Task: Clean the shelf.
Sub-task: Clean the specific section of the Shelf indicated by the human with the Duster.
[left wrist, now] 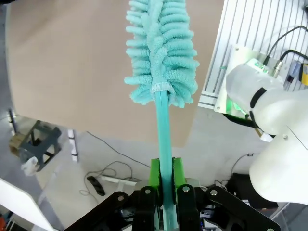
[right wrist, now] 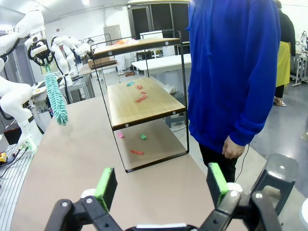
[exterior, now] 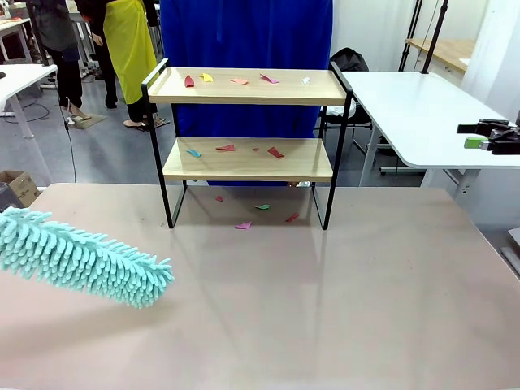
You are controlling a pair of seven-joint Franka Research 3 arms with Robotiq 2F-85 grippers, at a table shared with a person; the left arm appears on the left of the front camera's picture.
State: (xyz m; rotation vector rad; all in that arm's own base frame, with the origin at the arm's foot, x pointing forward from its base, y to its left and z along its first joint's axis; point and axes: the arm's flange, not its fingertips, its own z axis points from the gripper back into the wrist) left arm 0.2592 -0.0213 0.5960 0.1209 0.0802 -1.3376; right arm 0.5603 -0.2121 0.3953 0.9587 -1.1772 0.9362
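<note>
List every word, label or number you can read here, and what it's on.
None can be read. The shelf, the teal duster in the left pincer, the paper scraps and the table bear no print; the cardboard box on the floor is too small to tell.

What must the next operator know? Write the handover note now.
Left gripper: shut on the handle of the teal duster, which is held over the table's left side, apart from the shelf.
Right gripper: open, empty.
Shelf: upright at the table's far side, with a person standing behind it.
Done: duster in hand; no sweeping evident.
Left: paper scraps lie on both boards and on the table under the shelf; brush them off.
</note>
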